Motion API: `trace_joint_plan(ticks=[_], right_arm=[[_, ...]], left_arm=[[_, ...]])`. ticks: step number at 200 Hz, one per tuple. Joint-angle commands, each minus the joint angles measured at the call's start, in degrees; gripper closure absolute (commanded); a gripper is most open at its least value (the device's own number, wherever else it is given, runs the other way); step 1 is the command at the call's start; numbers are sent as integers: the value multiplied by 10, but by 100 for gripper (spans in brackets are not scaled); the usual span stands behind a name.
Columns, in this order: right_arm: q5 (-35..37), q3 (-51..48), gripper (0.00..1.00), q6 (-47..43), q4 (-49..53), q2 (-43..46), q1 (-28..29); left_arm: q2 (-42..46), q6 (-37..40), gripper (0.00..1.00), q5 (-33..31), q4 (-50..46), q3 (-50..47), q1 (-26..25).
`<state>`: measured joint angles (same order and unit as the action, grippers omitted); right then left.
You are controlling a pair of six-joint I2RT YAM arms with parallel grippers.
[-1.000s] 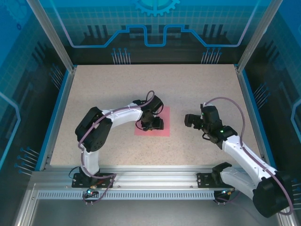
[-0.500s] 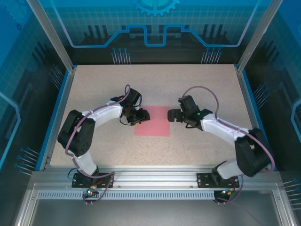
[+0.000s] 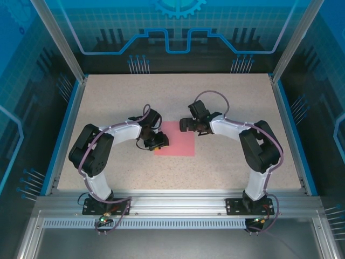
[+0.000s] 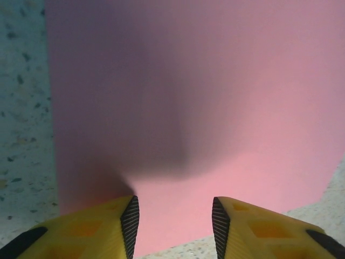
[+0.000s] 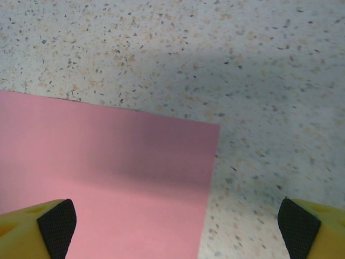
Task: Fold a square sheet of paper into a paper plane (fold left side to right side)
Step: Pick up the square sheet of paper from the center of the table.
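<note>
The speckled table [image 3: 226,102] takes up most of the enclosure, and both arms are bent inwards over its middle. The left arm [image 3: 116,132] curls in from its own side and the right arm [image 3: 237,129] folds back from the other, so the two wrists nearly face each other. Between them the square sheet of paper [image 3: 180,141] lies flat and unfolded near the table's centre. The left gripper [image 3: 158,141] sits low over the sheet's left edge. From its wrist camera the sheet [image 4: 215,108] spreads out ahead and the left gripper [image 4: 172,216] has its jaws partly apart. The ribbed pads [image 4: 129,216] straddle the near edge of the paper, and I cannot tell whether they touch it. The right gripper [image 3: 185,124] is at the sheet's far edge. In its own view the right gripper [image 5: 175,222] is spread wide and released, with a corner of the sheet [image 5: 108,162] between its fingertips [image 5: 54,221].
</note>
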<state>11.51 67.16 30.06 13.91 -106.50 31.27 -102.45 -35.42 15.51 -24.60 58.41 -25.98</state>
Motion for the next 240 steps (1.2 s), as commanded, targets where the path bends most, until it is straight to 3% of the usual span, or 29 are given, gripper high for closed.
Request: trace_joint_plan(ticks=[1, 64, 123, 169, 216, 240], right_arm=[[-13, 31, 0, 9, 21, -28, 14], [-38, 46, 1, 28, 39, -65, 28], [-85, 28, 12, 33, 42, -52, 51], [-78, 29, 19, 17, 64, -39, 61], [-90, 44, 32, -6, 78, -33, 61], [-97, 49, 46, -15, 81, -26, 60]], left_arm=[[-15, 14, 58, 0, 6, -17, 4], [-30, 11, 61, 1, 15, -26, 3], [-25, 4, 62, 8, 27, -29, 3], [-17, -1, 62, 19, 40, -31, 3], [6, 2, 61, 28, 52, -27, 4], [25, 11, 58, 33, 49, -21, 8]])
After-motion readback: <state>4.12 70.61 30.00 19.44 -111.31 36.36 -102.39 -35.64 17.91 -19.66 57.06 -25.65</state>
